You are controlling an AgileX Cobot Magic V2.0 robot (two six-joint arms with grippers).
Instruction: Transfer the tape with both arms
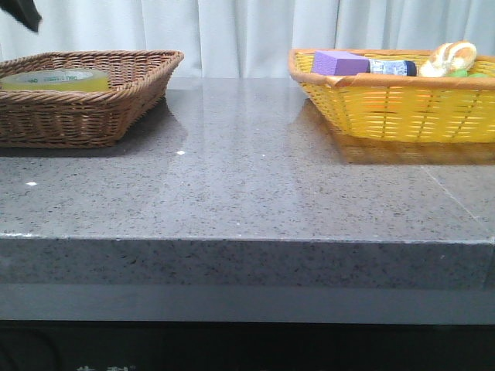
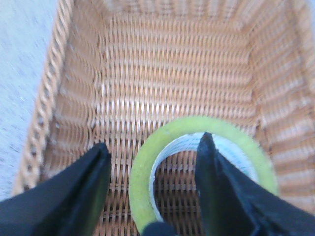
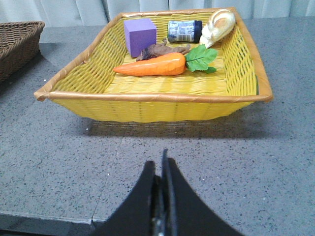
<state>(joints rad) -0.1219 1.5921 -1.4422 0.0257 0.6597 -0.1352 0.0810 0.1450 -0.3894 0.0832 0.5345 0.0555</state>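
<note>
The yellow tape roll point(image 1: 56, 79) lies flat in the brown wicker basket point(image 1: 116, 100) at the far left of the table. In the left wrist view my left gripper point(image 2: 155, 147) is open above the tape point(image 2: 142, 172): one finger is outside the roll, the other is over its white core, and neither presses the wall. In the front view only a black corner of the left arm point(image 1: 23, 14) shows at the top left. My right gripper point(image 3: 160, 162) is shut and empty, well above the grey table in front of the yellow basket point(image 3: 147, 105).
The yellow basket point(image 1: 402, 108) at the far right holds a purple block point(image 1: 339, 62), a dark jar point(image 3: 183, 30), a toy carrot point(image 3: 155, 65), a bread-like piece point(image 3: 219, 24) and a brown item. The grey stone tabletop point(image 1: 247, 185) lies between the two baskets.
</note>
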